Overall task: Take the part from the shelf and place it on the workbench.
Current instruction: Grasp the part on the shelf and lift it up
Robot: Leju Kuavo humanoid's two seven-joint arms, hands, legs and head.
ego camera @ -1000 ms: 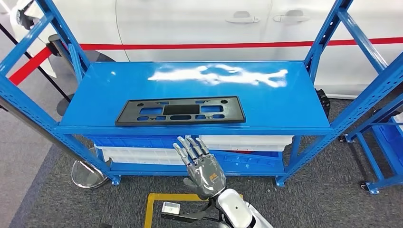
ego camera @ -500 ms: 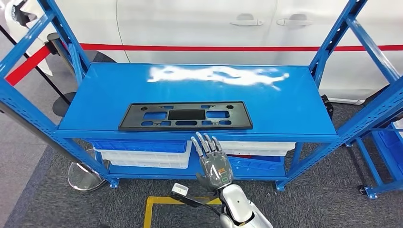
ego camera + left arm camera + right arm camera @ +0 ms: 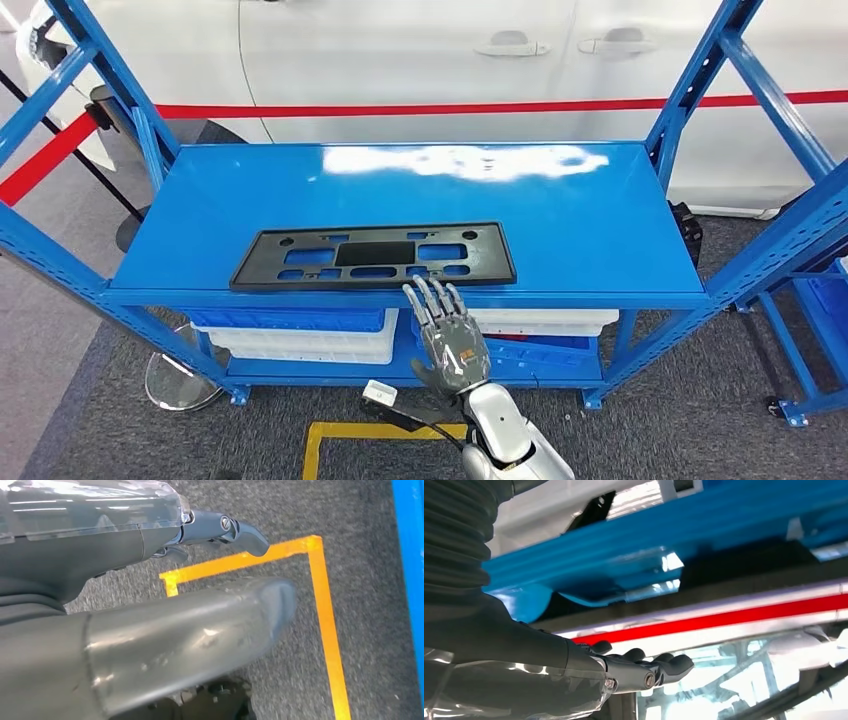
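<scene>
I see the part [image 3: 372, 257] lying flat on the top shelf [image 3: 600, 230], near its front edge, left of centre in the frame. My right robot hand [image 3: 447, 338] sits at lower centre, just below that edge. Bins [image 3: 300, 335] rest on the lower shelf underneath. A car [image 3: 420, 50] stands behind, across the top.

One black part [image 3: 372, 256] is lying on one blue shelf [image 3: 600, 230]; two white bins [image 3: 300, 338] are sitting beneath; one car [image 3: 420, 50] is standing behind.
</scene>
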